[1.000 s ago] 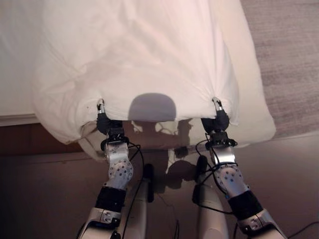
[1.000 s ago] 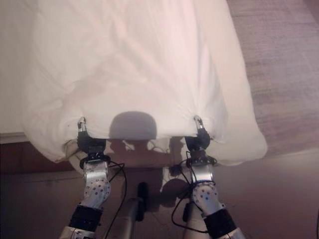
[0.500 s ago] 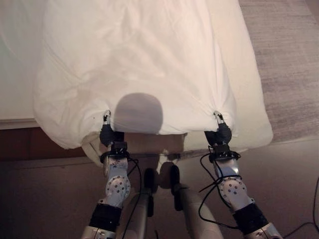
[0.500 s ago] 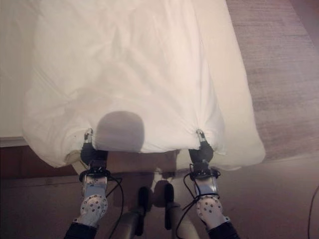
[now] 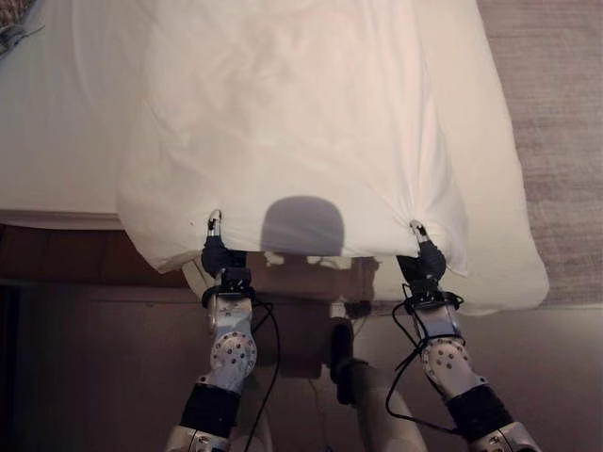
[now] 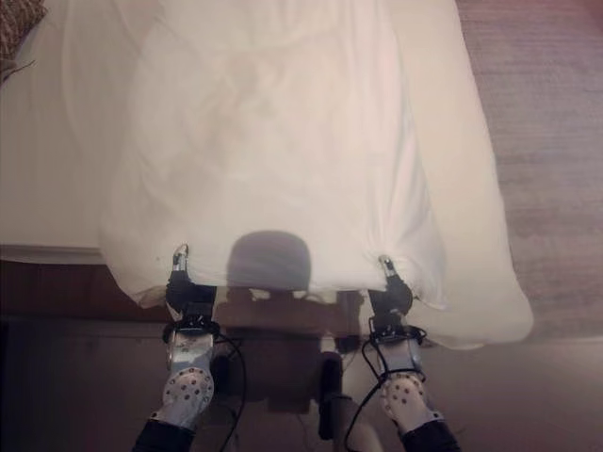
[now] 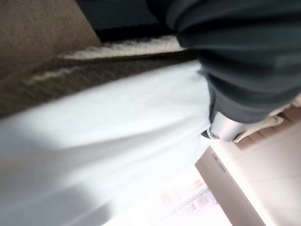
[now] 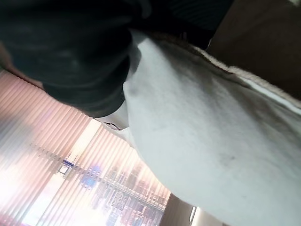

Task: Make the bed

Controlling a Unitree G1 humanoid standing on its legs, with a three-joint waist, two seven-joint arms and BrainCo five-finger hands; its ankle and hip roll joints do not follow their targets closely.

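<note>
A white duvet [image 5: 292,132] lies along the bed, and its near edge hangs just past the foot of the mattress. My left hand [image 5: 219,247] is shut on that edge near the duvet's left corner, with a finger hooked over the cloth. Near the right corner my right hand [image 5: 426,256] is shut on the same edge. The cloth puckers at both grips. In the wrist views the duvet [image 7: 117,141] [image 8: 211,155] presses close against each hand's dark cover, which hides most of the fingers.
The white-sheeted mattress [image 5: 57,141] extends left of the duvet and shows along its right side. A brown wooden bed frame [image 5: 75,259] runs below the mattress edge. Grey carpet [image 5: 556,113] lies to the right. A dark patterned item [image 6: 17,24] sits at the bed's far left corner.
The whole picture has shifted, so the camera moved. Both hands keep their hold on the duvet's near edge, and the duvet now lies smoother and narrower on the bed.
</note>
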